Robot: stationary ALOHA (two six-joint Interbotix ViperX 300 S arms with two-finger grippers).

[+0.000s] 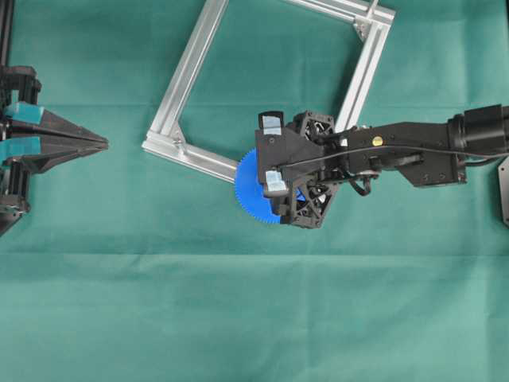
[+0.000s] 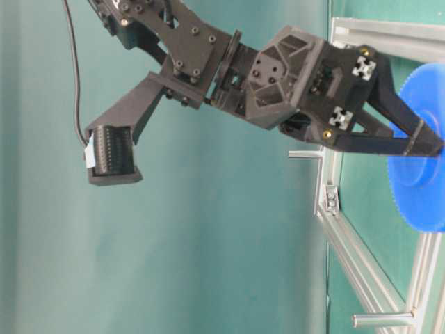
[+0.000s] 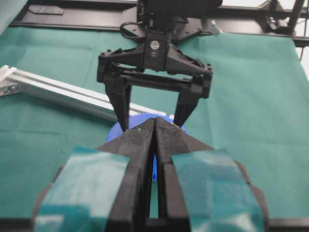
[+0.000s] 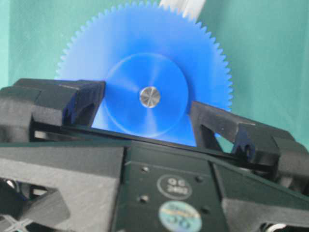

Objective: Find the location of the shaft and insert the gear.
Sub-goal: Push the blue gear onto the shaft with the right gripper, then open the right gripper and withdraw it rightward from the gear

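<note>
The blue toothed gear (image 4: 145, 43) sits on the shaft over the aluminium frame's lower rail. A silvery round shaft (image 4: 149, 96) end shows in its centre hole. My right gripper (image 1: 273, 153) hangs tilted over the gear (image 1: 248, 189), open, with one finger (image 4: 79, 99) on each side of the raised hub. From table level the fingertips (image 2: 431, 142) reach the gear (image 2: 417, 195). My left gripper (image 1: 102, 143) stays far left, shut and empty. Its closed fingers (image 3: 155, 133) point toward the gear (image 3: 115, 131).
The open aluminium frame (image 1: 191, 72) lies tilted on the cloth behind the gear, with corner brackets inside it. The right arm (image 1: 421, 147) stretches in from the right edge. Green cloth (image 1: 238, 318) covers the table.
</note>
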